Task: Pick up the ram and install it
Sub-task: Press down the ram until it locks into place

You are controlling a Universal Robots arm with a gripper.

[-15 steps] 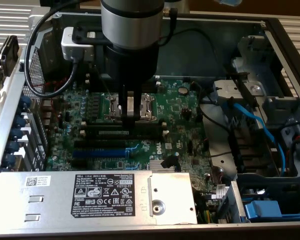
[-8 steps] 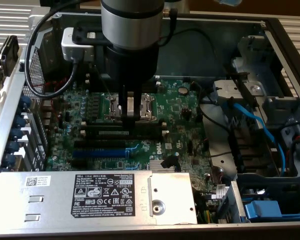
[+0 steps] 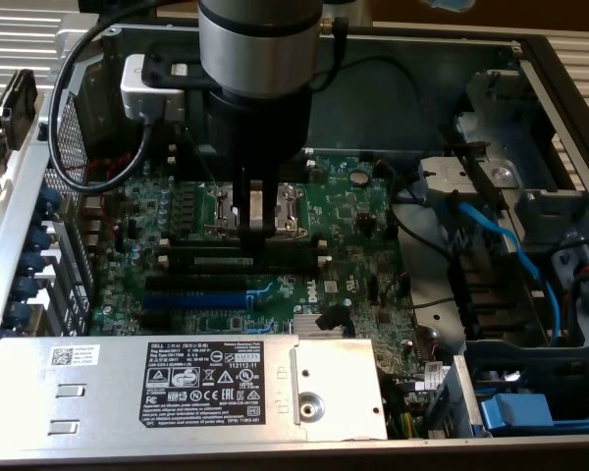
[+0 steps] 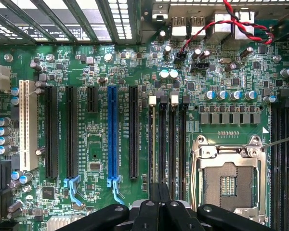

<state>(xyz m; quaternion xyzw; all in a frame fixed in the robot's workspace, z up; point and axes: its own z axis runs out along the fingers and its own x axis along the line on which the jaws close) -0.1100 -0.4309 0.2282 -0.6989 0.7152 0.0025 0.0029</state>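
The ram (image 3: 226, 261) is a long green stick with a pale label. It stands on edge among the black memory slots (image 3: 245, 253) of the motherboard (image 3: 353, 226). My gripper (image 3: 253, 228) hangs straight down from the arm just above it, fingers shut together. I cannot tell whether the tips touch its top edge. In the wrist view the shut gripper (image 4: 159, 195) points along the black memory slots (image 4: 167, 144), beside the CPU socket (image 4: 229, 180).
A blue expansion slot (image 4: 112, 134) and further black slots lie beside the memory slots. The silver power supply (image 3: 177, 383) covers the case's near side. Blue cables (image 3: 510, 245) and a drive cage (image 3: 530, 196) fill the exterior view's right. Case walls (image 3: 20, 226) enclose the board.
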